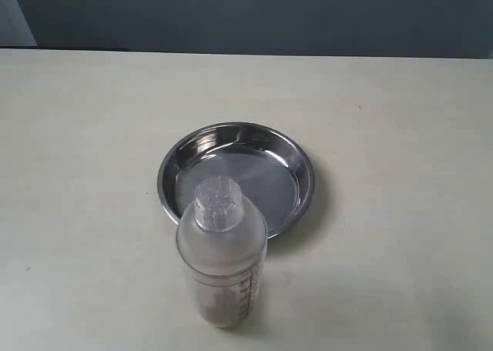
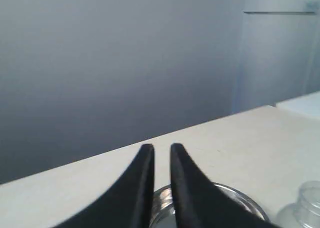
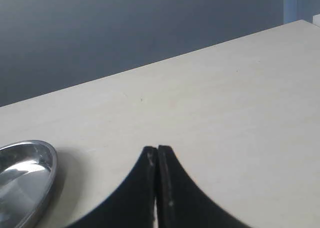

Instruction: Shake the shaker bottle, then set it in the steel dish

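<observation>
Shaker bottle (image 1: pixel 222 262), frosted plastic, beside round steel dish (image 1: pixel 194 142); left gripper (image 2: pixel 161 149) slightly parted, right gripper (image 3: pixel 157 150) closed, empty.

The pale matte table (image 1: pixel 400 174) carries two items. The steel dish (image 1: pixel 246 170) lies flat near its centre, open side up. The shaker bottle (image 1: pixel 222 266) stands upright on the tabletop just beside the dish's near rim, cap uppermost.

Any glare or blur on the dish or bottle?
Exterior view: glare on the steel dish, left rim; shaker bottle sharp; soft shadows fall right. Left wrist view: bottle cropped and blurry. Right wrist view: dish rim glints, in focus.
</observation>
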